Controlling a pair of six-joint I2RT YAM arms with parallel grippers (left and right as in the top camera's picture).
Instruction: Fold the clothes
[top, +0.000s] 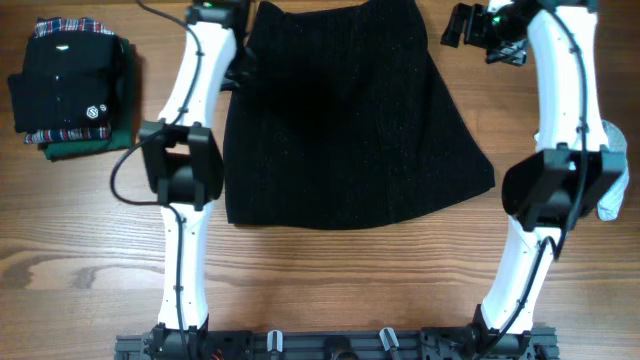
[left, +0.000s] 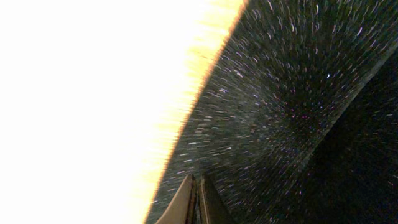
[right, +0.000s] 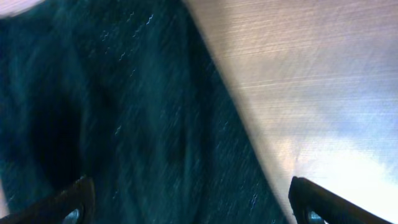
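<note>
Claw status at black knit garment (top: 350, 110)
Left gripper (left: 196, 200) is sitting closed at its edge; right gripper (right: 193, 205) is gaping empty, table (top: 330, 280) alongside.

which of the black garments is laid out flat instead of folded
The large black fuzzy knit garment, spread open in the middle. The other, a smooth black garment with white logo and red plaid trim, is folded up small.
</note>
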